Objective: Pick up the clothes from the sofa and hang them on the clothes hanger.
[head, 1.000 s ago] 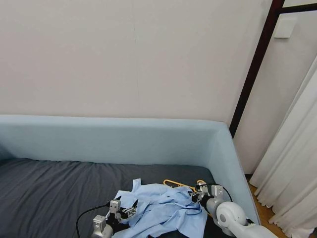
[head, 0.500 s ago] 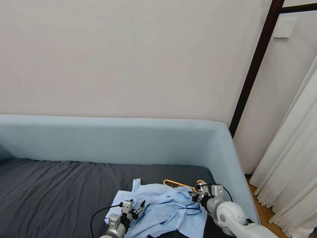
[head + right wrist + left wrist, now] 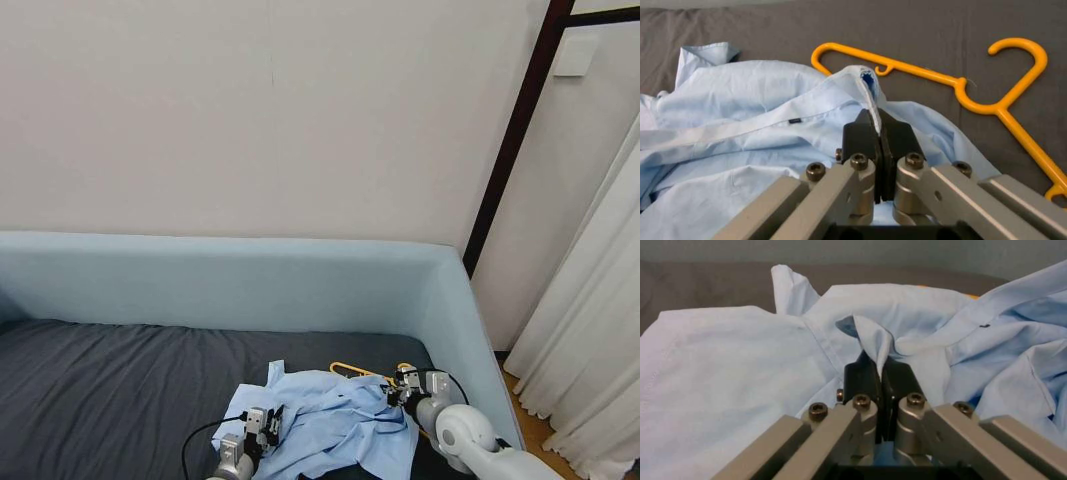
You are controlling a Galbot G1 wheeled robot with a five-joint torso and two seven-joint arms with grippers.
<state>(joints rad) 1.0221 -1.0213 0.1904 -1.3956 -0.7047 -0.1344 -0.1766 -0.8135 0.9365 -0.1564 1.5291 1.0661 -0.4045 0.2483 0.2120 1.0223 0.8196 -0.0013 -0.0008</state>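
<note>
My left gripper (image 3: 879, 365) is clamped tight on a pinched ridge of the light-blue shirt (image 3: 740, 370). The fold stands up between the black pads (image 3: 860, 375). This gripper sits low at the shirt's left side. My right gripper (image 3: 877, 122) is also closed on cloth, a raised fold with a blue label (image 3: 867, 78) showing, at the shirt's right side. The shirt lies crumpled on the dark seat (image 3: 100, 380) of the sofa (image 3: 250, 280), toward its right end. The yellow hanger (image 3: 973, 95) lies flat on the seat just beyond the shirt. Its near arm meets the cloth edge by the right gripper and its hook end lies bare.

I judge the step in hand to be lifting the shirt off the seat. Both grips are thin pinches, so I'd raise both arms together, slow and level. Then I'd spread them apart to open the cloth rather than yank one side. Thin cotton can slide out, so I'd watch both wrist views for the fold shrinking. On the right I'd go straight up first, because cloth touching the hanger may drag it. I can't tell whether either pinch is at a shoulder, so the shirt may hang uneven.
</note>
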